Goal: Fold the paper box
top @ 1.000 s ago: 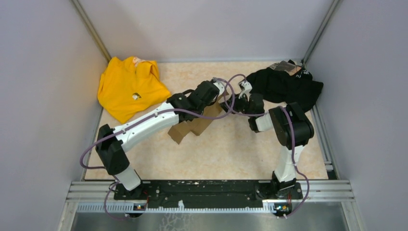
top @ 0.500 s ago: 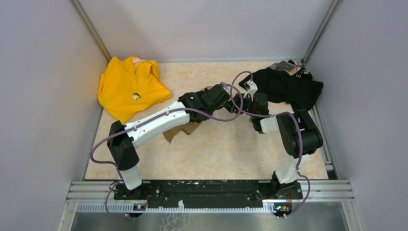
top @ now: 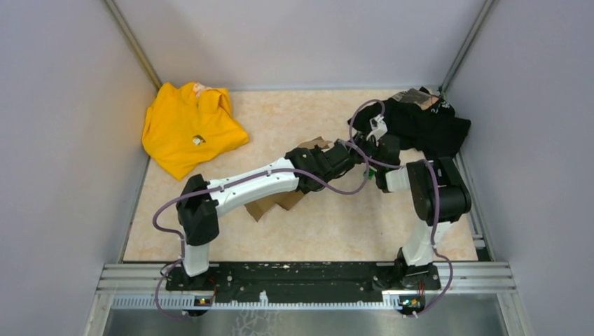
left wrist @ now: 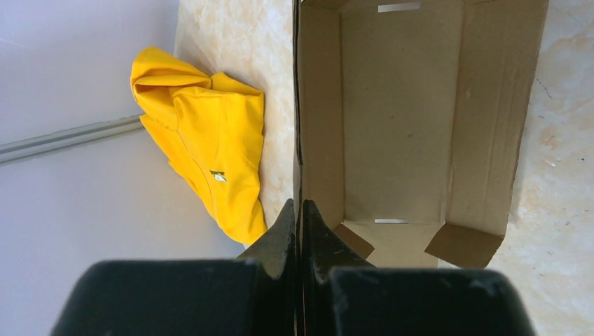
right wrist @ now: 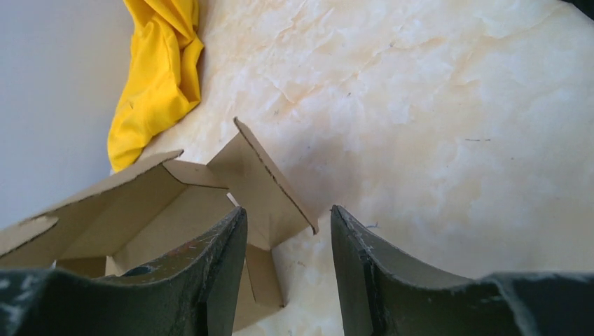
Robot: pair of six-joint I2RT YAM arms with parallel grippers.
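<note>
The paper box [top: 279, 201] is plain brown cardboard, partly set up, lying mid-table under my left forearm. In the left wrist view its open inside [left wrist: 399, 119] faces the camera, with side walls up and small end flaps loose. My left gripper [top: 329, 159] is shut on the box's left wall, which runs thin between the fingertips [left wrist: 299, 210]. My right gripper [top: 361, 155] is open [right wrist: 287, 213] just right of the box. One loose corner flap [right wrist: 263, 182] stands between its fingers without touching either one.
A yellow garment [top: 188, 127] lies at the far left corner. A black garment [top: 420, 124] lies at the far right corner, behind the right wrist. Grey walls close in the left, right and back. The two wrists sit close together.
My left arm has moved a little toward the near side, carrying the box's gripped wall with it. My right wrist has drawn back to the right, toward the black garment.
</note>
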